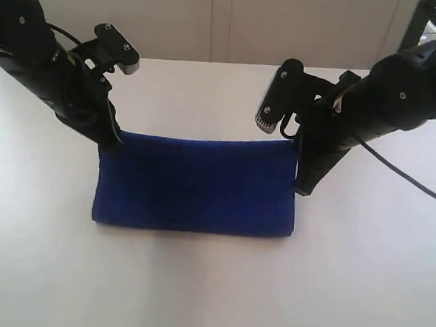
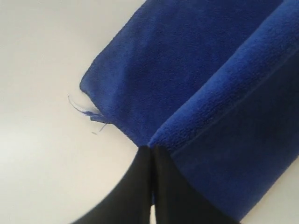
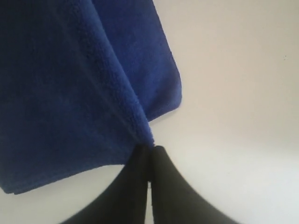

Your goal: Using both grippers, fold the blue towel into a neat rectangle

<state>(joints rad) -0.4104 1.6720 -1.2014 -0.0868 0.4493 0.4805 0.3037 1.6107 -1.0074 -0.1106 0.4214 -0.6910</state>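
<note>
Both jaws were shut on the blue towel (image 1: 194, 184), folded at frame centre: left gripper (image 1: 113, 136) on its upper left corner, right gripper (image 1: 302, 185) on its right edge. Left wrist view: the fingers (image 2: 135, 186) pinched a towel fold at lower centre. Right wrist view: the same closed pinch, lower centre.

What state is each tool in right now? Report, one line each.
The left tool is shut, pinching a corner of the blue towel.
The right tool is shut, pinching the next corner along the same edge.

Blue towel (image 1: 194, 184) doubled over, top-layer corners clamped in jaws
</note>
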